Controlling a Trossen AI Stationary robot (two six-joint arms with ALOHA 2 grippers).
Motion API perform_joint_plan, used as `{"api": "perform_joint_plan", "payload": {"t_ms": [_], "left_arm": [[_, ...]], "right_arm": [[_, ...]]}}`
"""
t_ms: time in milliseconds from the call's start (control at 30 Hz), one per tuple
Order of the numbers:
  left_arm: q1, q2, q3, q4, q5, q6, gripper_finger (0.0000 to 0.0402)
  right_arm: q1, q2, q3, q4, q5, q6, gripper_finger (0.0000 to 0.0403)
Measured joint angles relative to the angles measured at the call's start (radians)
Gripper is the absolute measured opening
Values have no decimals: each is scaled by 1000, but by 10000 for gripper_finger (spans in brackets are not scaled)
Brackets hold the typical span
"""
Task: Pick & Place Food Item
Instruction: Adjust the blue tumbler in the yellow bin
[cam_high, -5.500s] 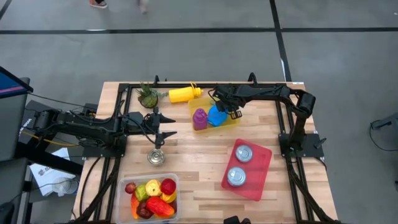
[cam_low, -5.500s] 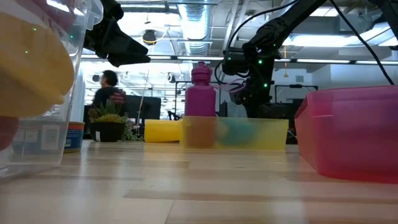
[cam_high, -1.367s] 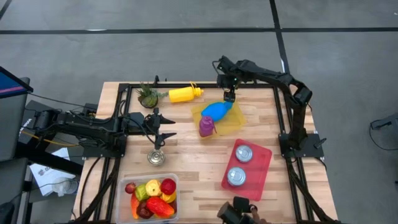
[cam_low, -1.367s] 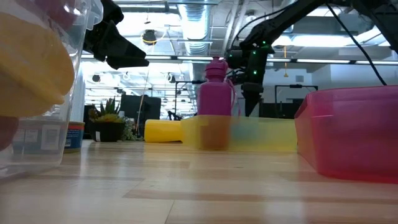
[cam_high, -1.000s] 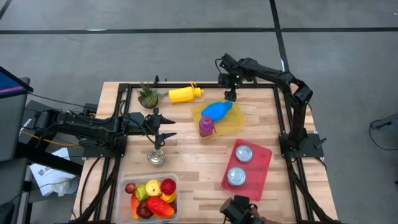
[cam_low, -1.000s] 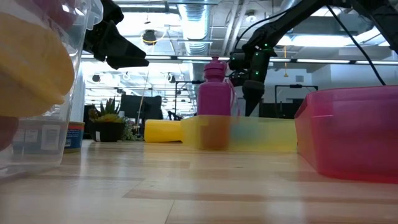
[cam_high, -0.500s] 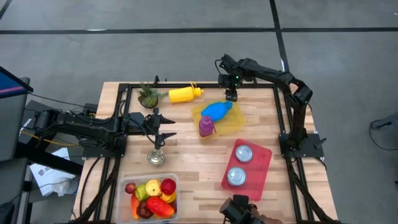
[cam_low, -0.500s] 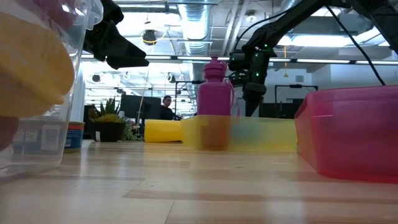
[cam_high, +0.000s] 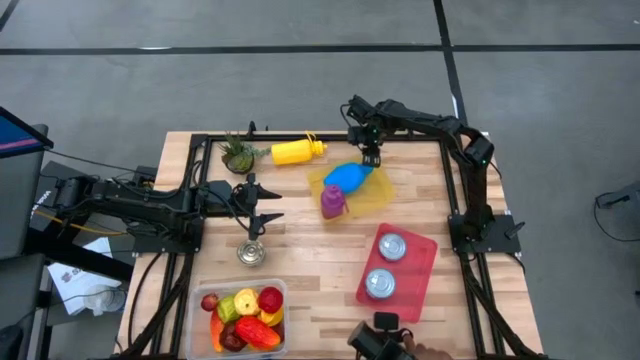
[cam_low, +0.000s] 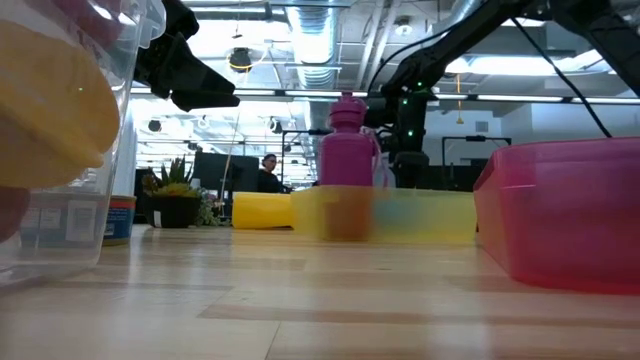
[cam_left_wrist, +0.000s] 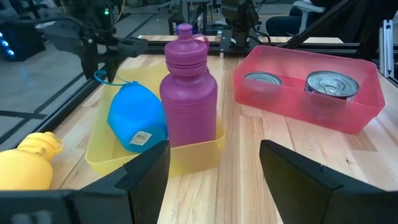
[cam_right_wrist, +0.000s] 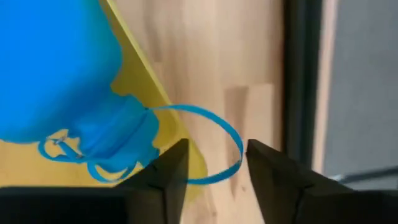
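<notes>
The right end effector (cam_high: 371, 157) hangs over the far side of the wooden table (cam_high: 320, 285), just above the cap end of the blue bottle (cam_high: 347, 177); in the right wrist view its two fingers (cam_right_wrist: 163, 176) stand apart with the bottle's thin blue carry loop (cam_right_wrist: 219, 144) running between them, not clamped on it. That blue bottle lies on its side in a shallow yellow tray (cam_high: 375, 192), and one purple bottle (cam_high: 332, 203) stands upright in the same tray, just beside it. One yellow bottle (cam_high: 294, 151) lies on the table near a small potted plant (cam_high: 237, 154). The left end effector (cam_high: 262, 204) waits over the table's left half, fingers spread and holding nothing, with a single tin (cam_high: 251, 252) standing below it. A clear container (cam_high: 200, 318) at the near edge holds the food items (cam_high: 247, 315), a heap of red, yellow and green pieces. A red tray (cam_high: 423, 284) on the right holds two tins (cam_high: 381, 283). A person (cam_low: 266, 173) stands in the room beyond.
</notes>
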Motion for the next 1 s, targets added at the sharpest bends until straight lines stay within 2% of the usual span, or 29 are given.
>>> {"api": "perform_joint_plan", "payload": {"t_ms": [100,233,267,533,1000], "left_arm": [[0,0,0,0,0,0,241],[0,0,0,0,0,0,241],[0,0,0,0,0,0,241],[0,0,0,0,2,0,241],[0,0,0,-1,3,-18,241]], "right_arm": [[9,-12,0,-2,50,34,117],[25,-25,1,-10,70,68,25],[32,-25,1,-13,74,70,13],[123,-25,2,-32,261,80,3],[269,-25,150,-312,521,141,0]]}}
